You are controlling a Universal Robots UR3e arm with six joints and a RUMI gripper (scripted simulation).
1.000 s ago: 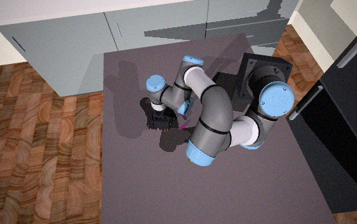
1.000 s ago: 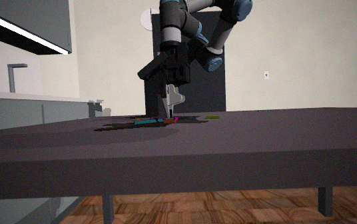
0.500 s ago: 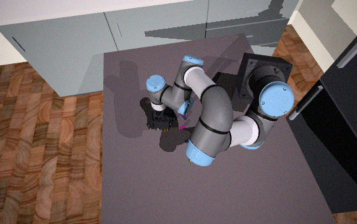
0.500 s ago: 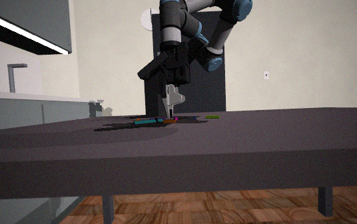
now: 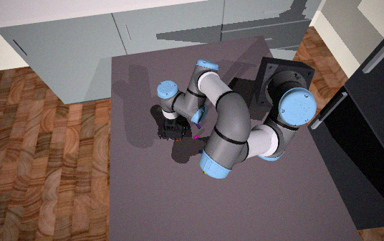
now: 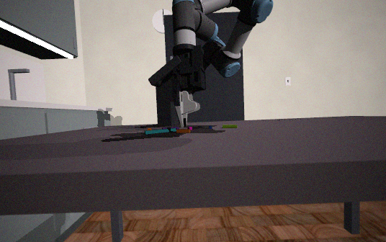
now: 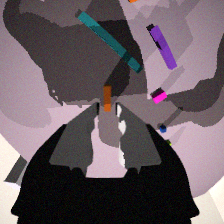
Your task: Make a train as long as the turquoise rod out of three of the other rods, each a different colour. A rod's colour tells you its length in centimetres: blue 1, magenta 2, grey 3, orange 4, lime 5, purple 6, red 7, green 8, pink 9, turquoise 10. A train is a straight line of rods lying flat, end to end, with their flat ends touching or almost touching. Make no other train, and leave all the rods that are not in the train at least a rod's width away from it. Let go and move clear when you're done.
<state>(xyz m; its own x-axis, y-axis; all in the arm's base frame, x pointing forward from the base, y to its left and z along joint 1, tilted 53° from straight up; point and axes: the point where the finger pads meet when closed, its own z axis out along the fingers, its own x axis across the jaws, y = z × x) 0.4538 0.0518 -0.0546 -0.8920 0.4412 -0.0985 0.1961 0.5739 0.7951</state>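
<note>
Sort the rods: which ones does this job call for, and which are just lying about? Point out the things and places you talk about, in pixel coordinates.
Needed:
- turquoise rod point(image 5: 188, 128) point(image 6: 156, 132) point(image 7: 95, 28), the measure
- central orange rod point(image 5: 178, 140) point(image 6: 183, 131) point(image 7: 107, 97), lime rod point(image 5: 204, 173) point(image 6: 229, 127) point(image 7: 169, 143), blue rod point(image 5: 200, 151) point(image 6: 210, 127) point(image 7: 163, 129): likely the train

Lying about:
- purple rod point(image 5: 198, 126) point(image 6: 164, 128) point(image 7: 165, 49)
- magenta rod point(image 5: 195, 137) point(image 6: 191, 128) point(image 7: 159, 97)
- second orange rod point(image 6: 149, 129) point(image 7: 132, 1), at the wrist view's top edge

Nothing has visibly changed — everything (as far as the views show) matches before.
</note>
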